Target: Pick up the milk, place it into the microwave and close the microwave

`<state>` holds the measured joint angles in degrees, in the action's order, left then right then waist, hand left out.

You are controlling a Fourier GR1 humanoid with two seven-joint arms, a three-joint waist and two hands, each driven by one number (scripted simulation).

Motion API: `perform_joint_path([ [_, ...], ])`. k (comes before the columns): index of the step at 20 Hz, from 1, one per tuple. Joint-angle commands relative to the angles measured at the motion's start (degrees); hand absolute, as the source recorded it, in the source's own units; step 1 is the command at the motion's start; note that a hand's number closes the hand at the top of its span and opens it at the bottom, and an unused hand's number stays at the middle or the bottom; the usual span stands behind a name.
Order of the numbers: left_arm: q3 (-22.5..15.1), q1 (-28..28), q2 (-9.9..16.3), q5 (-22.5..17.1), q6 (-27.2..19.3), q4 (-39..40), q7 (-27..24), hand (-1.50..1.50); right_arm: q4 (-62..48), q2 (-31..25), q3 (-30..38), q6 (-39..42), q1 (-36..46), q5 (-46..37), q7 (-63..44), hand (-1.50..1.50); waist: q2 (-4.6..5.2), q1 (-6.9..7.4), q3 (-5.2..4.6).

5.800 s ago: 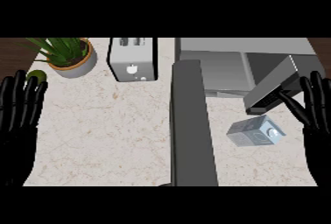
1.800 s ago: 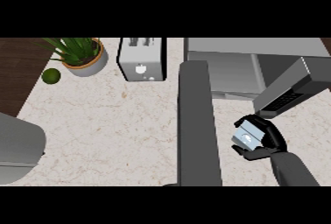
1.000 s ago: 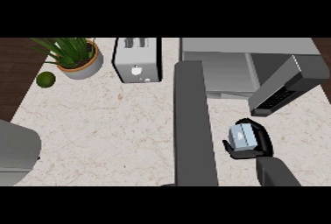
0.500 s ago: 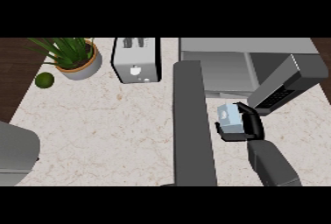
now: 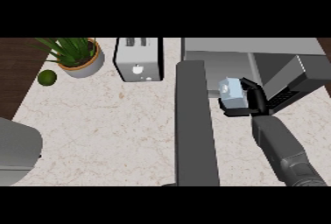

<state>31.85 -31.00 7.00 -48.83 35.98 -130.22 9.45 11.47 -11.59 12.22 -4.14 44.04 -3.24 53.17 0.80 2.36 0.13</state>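
You have the right hand [image 5: 251, 101] right of centre in the frame, fingers curled around the milk [image 5: 232, 92], which is held just in front of the open microwave [image 5: 226, 61] at upper right; your left hand is out of frame, only its grey forearm [image 5: 16, 151] at lower left

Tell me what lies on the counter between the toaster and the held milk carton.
In the head view, the microwave's open door, a long dark grey slab seen edge-on, stands between the toaster and the milk carton, which the right hand holds by the microwave.
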Motion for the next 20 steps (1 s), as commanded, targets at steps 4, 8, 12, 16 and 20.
perform_joint_path([
  [4, -0.8, 3.8, 1.7, 0.4, 0.7, 2.8, 0.8, -1.50, -3.7, -4.4, 0.9, -0.5, 8.4, -0.5, -6.9, 1.50, 0.94, 1.58, 0.06],
  [8, 0.1, 4.7, 1.7, 0.8, 0.5, 1.7, 0.2, -1.50, -4.4, -7.0, 0.0, -1.2, 10.5, -1.9, -8.0, 1.50, 1.22, 2.69, 0.10],
  [12, -0.7, 6.7, 1.4, 1.5, 0.9, 3.5, -0.4, -1.50, -5.4, -6.5, -1.9, -11.7, 10.4, -4.7, -8.3, 1.50, 1.94, 3.88, 0.11],
  [16, -2.1, 8.6, 2.3, 1.1, -0.9, 3.0, 1.1, -1.50, -6.0, -8.2, -0.8, -13.7, 12.6, -4.1, -10.7, 1.50, 2.62, 4.37, 0.25],
  [20, -0.5, 9.9, 5.2, 0.1, -1.1, 4.7, 1.8, -1.50, -6.7, -10.3, -0.8, -14.5, 14.2, -4.4, -13.0, 1.50, 3.16, 5.46, 0.29],
])
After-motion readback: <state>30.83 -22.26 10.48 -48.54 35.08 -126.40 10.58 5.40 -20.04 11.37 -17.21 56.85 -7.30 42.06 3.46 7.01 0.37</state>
